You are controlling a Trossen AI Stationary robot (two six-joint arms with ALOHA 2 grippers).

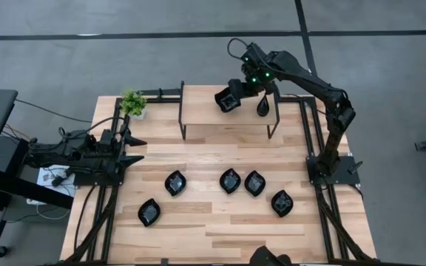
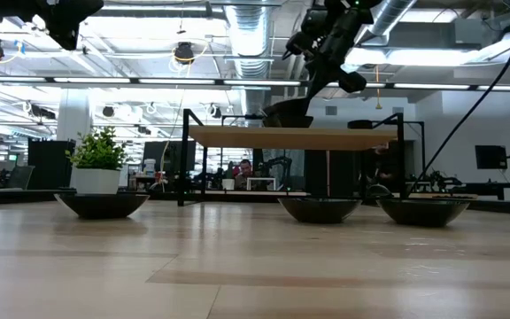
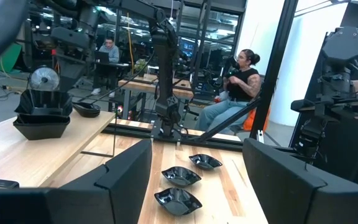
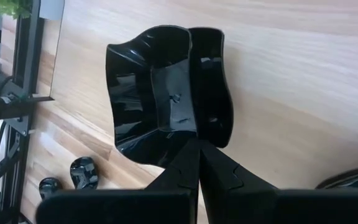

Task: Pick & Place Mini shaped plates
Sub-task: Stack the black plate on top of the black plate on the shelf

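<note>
Several mini shaped plates lie on the table: point(image 1: 174, 182), point(image 1: 230, 180), point(image 1: 254, 183), point(image 1: 282, 202), point(image 1: 149, 213). On the raised wooden shelf point(image 1: 205, 114) at the back sits a stack of wavy-edged square plates point(image 1: 228, 100), seen nested in the left wrist view point(image 3: 41, 118), and a teardrop plate point(image 1: 263, 108). My right gripper point(image 4: 199, 147) reaches down over the shelf, shut on the stack's top plate point(image 4: 160, 87). My left gripper point(image 1: 135, 149) waits open at the table's left edge, with nothing between its fingers point(image 3: 129, 171). My right gripper pinches the top square plate's rim point(image 4: 194, 134) between its two shut fingers, at the side nearest the arm. The fingers slant down from the table's right and far side. The plate sits on the plate below it point(image 4: 216, 81), slightly offset, on the shelf.
A small potted plant point(image 1: 132, 103) stands at the far left corner beside the shelf's frame. Black metal rails point(image 1: 310, 133) run along both sides of the table. People sit in the room beyond the table point(image 3: 238, 87).
</note>
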